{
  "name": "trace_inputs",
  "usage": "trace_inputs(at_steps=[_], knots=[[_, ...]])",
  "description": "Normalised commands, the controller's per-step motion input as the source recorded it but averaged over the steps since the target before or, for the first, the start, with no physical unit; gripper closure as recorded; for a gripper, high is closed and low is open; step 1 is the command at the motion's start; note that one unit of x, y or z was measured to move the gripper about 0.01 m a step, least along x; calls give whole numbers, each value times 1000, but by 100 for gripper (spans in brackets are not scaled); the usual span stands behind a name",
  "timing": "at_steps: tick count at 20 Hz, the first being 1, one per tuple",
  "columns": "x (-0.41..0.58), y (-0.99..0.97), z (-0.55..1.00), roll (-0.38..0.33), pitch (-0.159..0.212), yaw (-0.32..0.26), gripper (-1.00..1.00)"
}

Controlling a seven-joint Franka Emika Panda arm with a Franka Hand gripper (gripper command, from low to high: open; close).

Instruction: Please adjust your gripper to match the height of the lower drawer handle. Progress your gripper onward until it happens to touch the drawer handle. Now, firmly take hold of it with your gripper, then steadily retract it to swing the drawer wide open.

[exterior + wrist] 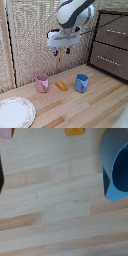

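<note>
The gripper [62, 51] is hanging well above the wooden table [95, 107], at the tip of the glossy white arm [74, 14], pointing straight down. Its two dark blue fingers [68, 50] are standing apart with a clear gap between them, gripping nothing.

Below it and a little toward the camera, three small things are sitting in a row on the table: a pink cup [42, 83] on the exterior view's left, a small orange block [61, 86] in the middle, and a blue cup [81, 82] on the right. The wrist camera is looking down at the pale planks, catching the blue cup [116, 168] open side up, plus slivers of the orange block [74, 131] and the pink cup [5, 132] at the frame edge.

Farther to the exterior view's left, a white patterned plate [15, 112] is lying near the table's front corner.

Off on the exterior view's right, the dark brown cabinet is standing against the woven wall. The drawer [109, 60] is looking shut, and the lower drawer handle [107, 58] is sitting on its front, well apart from the gripper, under the matching upper drawer handle [115, 32].
</note>
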Motion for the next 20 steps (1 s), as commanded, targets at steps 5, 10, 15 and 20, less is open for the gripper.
trace_inputs(at_steps=[5, 10, 15, 20], knots=[[-39, -94, -30, -308, -37, 162, -100], [-73, -187, -3, -375, -72, 161, -100], [-83, -209, -23, -375, -50, 149, -100], [-75, -225, -53, -375, -28, 135, -100]])
